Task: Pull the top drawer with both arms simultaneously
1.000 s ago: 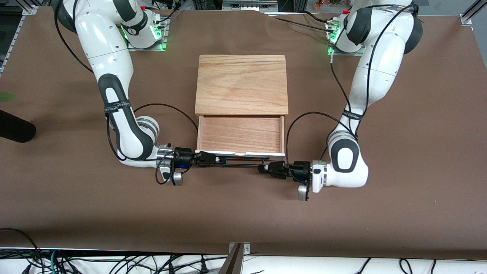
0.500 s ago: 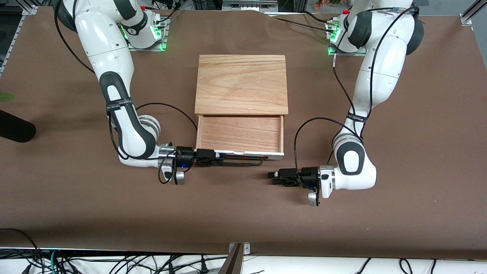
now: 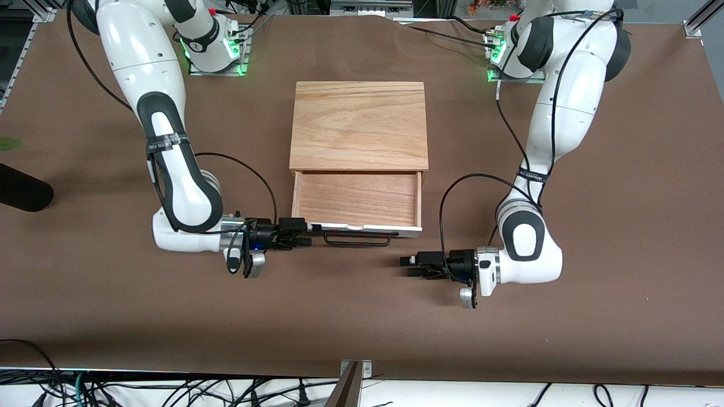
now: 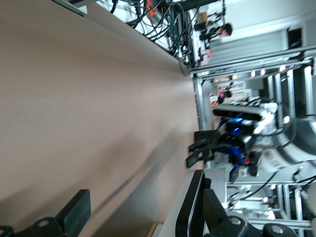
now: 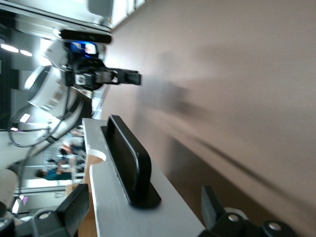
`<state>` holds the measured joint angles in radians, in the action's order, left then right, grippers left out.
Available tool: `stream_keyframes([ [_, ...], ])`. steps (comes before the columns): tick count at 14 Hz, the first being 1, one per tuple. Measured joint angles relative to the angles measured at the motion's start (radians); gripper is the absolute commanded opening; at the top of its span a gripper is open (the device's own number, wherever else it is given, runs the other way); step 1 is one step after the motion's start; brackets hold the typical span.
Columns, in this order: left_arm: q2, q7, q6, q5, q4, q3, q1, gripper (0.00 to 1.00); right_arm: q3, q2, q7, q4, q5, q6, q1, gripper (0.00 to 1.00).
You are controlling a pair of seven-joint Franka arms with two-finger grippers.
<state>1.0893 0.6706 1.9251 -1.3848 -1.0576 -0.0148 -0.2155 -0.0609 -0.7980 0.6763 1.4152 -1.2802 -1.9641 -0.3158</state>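
Drawer (image 3: 357,199) pulled out; right hand (image 3: 302,232) spread wide at its handle's (image 3: 357,239) end, left hand (image 3: 412,265) wide over the counter (image 3: 362,316).

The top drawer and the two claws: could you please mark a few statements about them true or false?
1. The drawer stands pulled out of the cabinet. True.
2. Something lies in the drawer. False: only its bare wood floor shows.
3. The left claw is clamped on the handle. False: it is open and clear of the handle, over the bare table.
4. The right claw is open, at the end of the drawer front toward the right arm. True.
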Motion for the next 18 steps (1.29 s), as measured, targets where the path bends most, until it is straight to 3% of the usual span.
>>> stream_keyframes([
  [6,-0.115,-0.082,-0.191,0.33,0.022,0.003,0.105,1.0,-0.064,0.172,-0.196,-0.016,0.425,0.058,0.0,1.0],
  [10,-0.215,-0.086,-0.236,0.635,0.024,0.005,0.126,1.0,-0.119,0.281,-0.281,-0.014,0.753,0.155,0.0,1.0],
  [14,-0.344,-0.088,-0.259,0.986,0.021,0.006,0.135,1.0,-0.196,0.395,-0.353,-0.015,0.995,0.328,0.001,1.0],
  [18,-0.473,-0.095,-0.273,1.143,-0.004,0.018,0.161,1.0,-0.232,0.534,-0.368,-0.002,1.209,0.551,0.001,1.0],
])
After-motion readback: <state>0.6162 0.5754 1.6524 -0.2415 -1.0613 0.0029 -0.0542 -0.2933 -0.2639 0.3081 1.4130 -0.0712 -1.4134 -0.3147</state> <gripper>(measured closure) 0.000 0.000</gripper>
